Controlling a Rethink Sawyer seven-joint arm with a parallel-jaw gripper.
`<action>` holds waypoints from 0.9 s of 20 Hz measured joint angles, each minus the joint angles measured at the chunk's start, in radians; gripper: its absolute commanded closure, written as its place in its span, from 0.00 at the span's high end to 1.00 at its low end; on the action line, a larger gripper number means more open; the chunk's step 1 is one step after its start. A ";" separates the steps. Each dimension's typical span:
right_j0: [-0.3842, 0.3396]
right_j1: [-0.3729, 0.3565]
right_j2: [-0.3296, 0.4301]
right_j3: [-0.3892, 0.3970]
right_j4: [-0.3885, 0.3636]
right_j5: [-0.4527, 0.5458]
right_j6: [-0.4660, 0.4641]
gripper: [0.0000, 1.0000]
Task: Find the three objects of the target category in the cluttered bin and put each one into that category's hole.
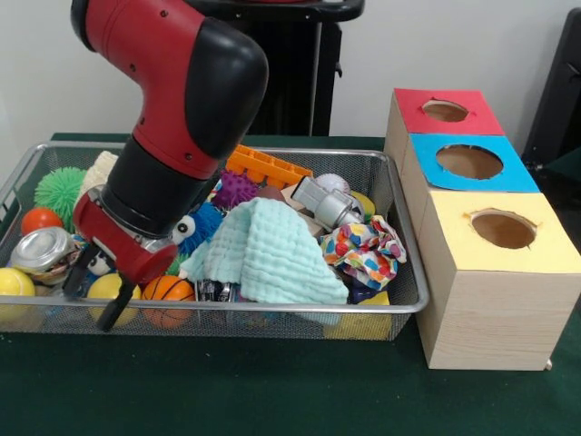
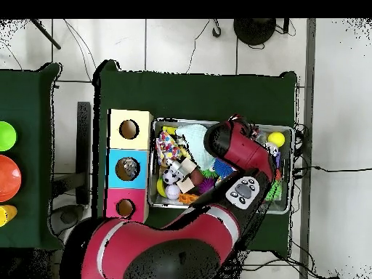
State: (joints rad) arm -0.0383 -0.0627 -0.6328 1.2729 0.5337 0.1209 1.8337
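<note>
In the front view a wire mesh bin (image 1: 399, 195) holds a jumble of toys, balls and cloths. My gripper (image 1: 96, 291) hangs low over the bin's left front corner, its two black fingers (image 1: 78, 272) spread open. A small yellow ball (image 1: 109, 285) lies just behind the gap and an orange basketball (image 1: 169, 289) sits beside it; nothing is clamped. To the right of the bin stand three wooden boxes with round holes: a red-topped one (image 1: 427, 98), a blue-topped one (image 1: 427, 173) and a yellow-topped one (image 1: 454, 245). In the overhead view the arm (image 2: 231, 142) covers the gripper.
Also in the bin: a green spiky ball (image 1: 58, 189), a silver can (image 1: 40, 249), another yellow ball (image 1: 13, 282), a mint cloth (image 1: 269, 251), a spotted cloth (image 1: 363, 243), a purple spiky ball (image 1: 236, 189) and an orange tray (image 1: 269, 167). A side table with coloured dishes (image 2: 7, 177) shows overhead.
</note>
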 measured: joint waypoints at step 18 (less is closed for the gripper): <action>-0.010 -0.078 0.013 0.002 0.000 0.000 0.000 1.00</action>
State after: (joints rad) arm -0.0486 -0.1404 -0.6193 1.2746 0.5333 0.1211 1.8337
